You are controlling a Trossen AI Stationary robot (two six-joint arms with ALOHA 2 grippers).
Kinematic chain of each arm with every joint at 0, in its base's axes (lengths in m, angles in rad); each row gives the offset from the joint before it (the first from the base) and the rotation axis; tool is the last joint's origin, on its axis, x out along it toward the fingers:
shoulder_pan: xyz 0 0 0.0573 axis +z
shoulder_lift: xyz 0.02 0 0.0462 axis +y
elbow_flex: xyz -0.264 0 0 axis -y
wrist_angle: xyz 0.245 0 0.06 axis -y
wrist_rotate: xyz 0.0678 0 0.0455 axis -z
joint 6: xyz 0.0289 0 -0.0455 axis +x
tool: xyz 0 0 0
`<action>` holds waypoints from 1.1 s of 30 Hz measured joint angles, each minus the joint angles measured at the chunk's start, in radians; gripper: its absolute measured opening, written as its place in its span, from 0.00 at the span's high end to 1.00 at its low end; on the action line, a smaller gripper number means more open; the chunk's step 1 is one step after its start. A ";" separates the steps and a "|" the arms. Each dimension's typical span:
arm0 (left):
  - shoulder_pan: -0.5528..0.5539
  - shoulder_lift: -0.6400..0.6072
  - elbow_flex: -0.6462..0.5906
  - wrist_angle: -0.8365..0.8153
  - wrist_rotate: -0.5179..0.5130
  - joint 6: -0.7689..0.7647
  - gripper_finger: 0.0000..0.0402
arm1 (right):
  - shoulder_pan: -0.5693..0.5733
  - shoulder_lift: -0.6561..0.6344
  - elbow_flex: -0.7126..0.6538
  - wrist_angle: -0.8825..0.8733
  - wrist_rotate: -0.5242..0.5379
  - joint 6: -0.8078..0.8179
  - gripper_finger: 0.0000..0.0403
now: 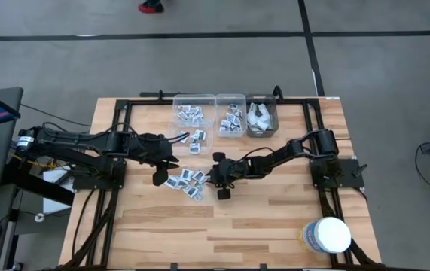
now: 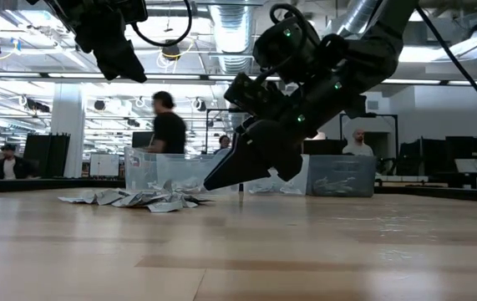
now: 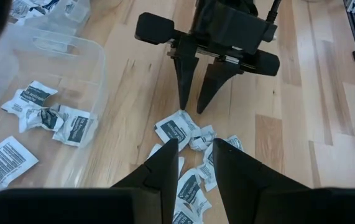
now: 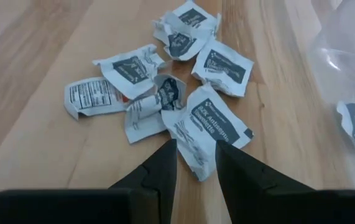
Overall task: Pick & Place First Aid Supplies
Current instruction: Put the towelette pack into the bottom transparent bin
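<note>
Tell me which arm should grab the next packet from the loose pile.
Probably right: the right gripper is low at the loose packets, one lying between its fingers. The left gripper hangs higher.

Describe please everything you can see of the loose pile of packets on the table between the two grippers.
The pile of packets lies on the bare wood in front of the clear bins. They are small flat squares, white-grey with dark print, crumpled, several overlapping. The right gripper points its slightly parted fingertips down at the nearest packet, and the left gripper hangs above the pile, also slightly open.
</note>
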 joint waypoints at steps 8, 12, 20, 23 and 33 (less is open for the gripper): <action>0.000 0.000 0.000 0.000 0.000 -0.006 0.75 | -0.009 0.000 0.000 0.010 -0.008 0.000 0.74; 0.000 0.000 0.000 0.003 0.000 -0.007 0.75 | -0.009 0.045 0.010 0.035 -0.039 0.001 0.74; -0.002 0.000 0.000 0.006 0.001 -0.008 0.75 | 0.012 0.153 0.097 0.000 -0.057 0.069 0.75; -0.004 0.000 0.000 0.007 0.001 -0.008 0.75 | 0.015 0.150 0.116 -0.061 -0.036 0.095 0.80; -0.003 0.000 0.000 0.007 0.001 -0.007 0.75 | 0.015 0.104 0.130 -0.147 -0.025 0.132 0.99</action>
